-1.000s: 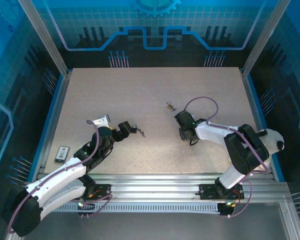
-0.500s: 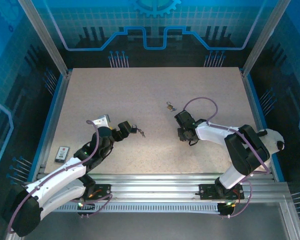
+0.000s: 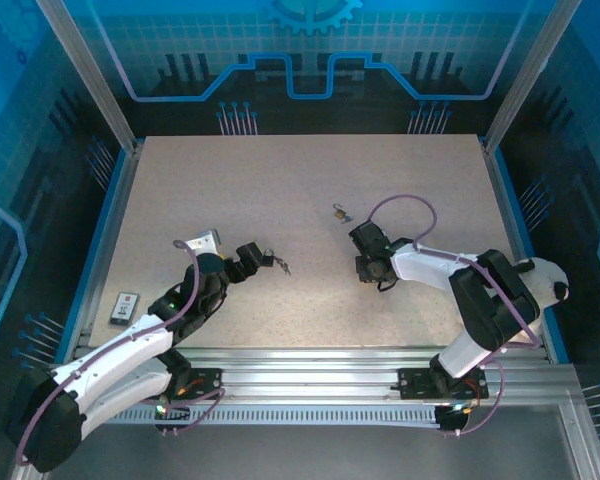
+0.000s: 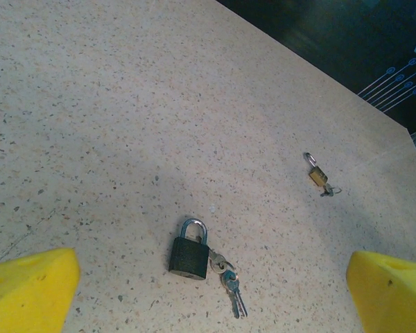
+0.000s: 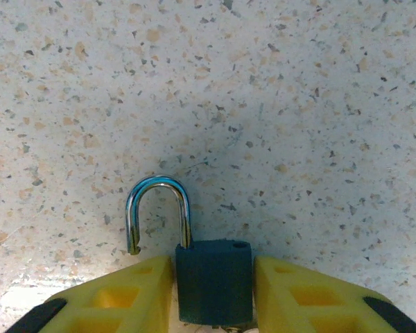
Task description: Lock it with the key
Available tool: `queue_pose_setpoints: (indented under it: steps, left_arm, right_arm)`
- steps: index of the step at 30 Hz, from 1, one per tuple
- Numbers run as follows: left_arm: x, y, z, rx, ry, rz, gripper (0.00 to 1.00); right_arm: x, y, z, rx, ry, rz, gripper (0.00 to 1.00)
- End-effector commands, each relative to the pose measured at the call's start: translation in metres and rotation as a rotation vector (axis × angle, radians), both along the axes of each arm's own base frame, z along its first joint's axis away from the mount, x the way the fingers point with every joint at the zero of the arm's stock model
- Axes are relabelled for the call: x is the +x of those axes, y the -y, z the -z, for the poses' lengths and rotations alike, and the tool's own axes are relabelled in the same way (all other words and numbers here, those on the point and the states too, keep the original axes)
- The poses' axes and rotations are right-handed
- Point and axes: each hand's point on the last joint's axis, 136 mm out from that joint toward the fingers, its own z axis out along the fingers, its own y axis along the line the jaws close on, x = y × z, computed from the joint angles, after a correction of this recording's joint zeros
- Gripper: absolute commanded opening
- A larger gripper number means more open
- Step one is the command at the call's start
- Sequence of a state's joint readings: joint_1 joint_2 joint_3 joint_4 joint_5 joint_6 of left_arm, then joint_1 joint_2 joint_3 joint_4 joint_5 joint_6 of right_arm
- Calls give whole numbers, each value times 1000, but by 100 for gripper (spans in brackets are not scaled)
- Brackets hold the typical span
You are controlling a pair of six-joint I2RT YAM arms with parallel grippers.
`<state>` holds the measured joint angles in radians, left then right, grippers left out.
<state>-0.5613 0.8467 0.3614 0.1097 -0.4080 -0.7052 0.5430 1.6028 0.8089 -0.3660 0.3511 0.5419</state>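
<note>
Lying near dark padlock (image 5: pixel 213 277): brass padlock (image 3: pixel 340 213)

A: Where's the top camera?
B: High behind the near edge, looking down over the whole counter (image 3: pixel 280 200).
A: The wrists?
B: Left looks low across it, sharing the brass padlock (image 4: pixel 317 176); right sits close, facing steeply down.

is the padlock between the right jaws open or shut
Open: on the padlock, one shackle leg sits out beside the body, its hole empty.
</note>
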Motion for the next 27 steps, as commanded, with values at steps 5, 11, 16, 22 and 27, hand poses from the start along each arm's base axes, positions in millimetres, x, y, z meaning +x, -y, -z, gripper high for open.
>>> queue_pose_setpoints:
  steps: [5,11,16,22,27]
  left_arm:
    - [0,-4,4,30,1,-15,99]
    - [0,-4,5,30,0,-14,99]
    - [0,-4,6,31,-2,-15,99]
    - [1,-2,4,27,2,-5,99]
    - [1,3,2,13,10,14,99]
  right_arm:
    - [-16,9,8,-9,-72,19,30]
    - [-16,7,8,4,-72,13,27]
    - [-15,0,4,49,-58,-9,27]
    - [-12,-20,-8,150,-15,-77,27]
    - [-12,-36,-19,221,20,-139,27]
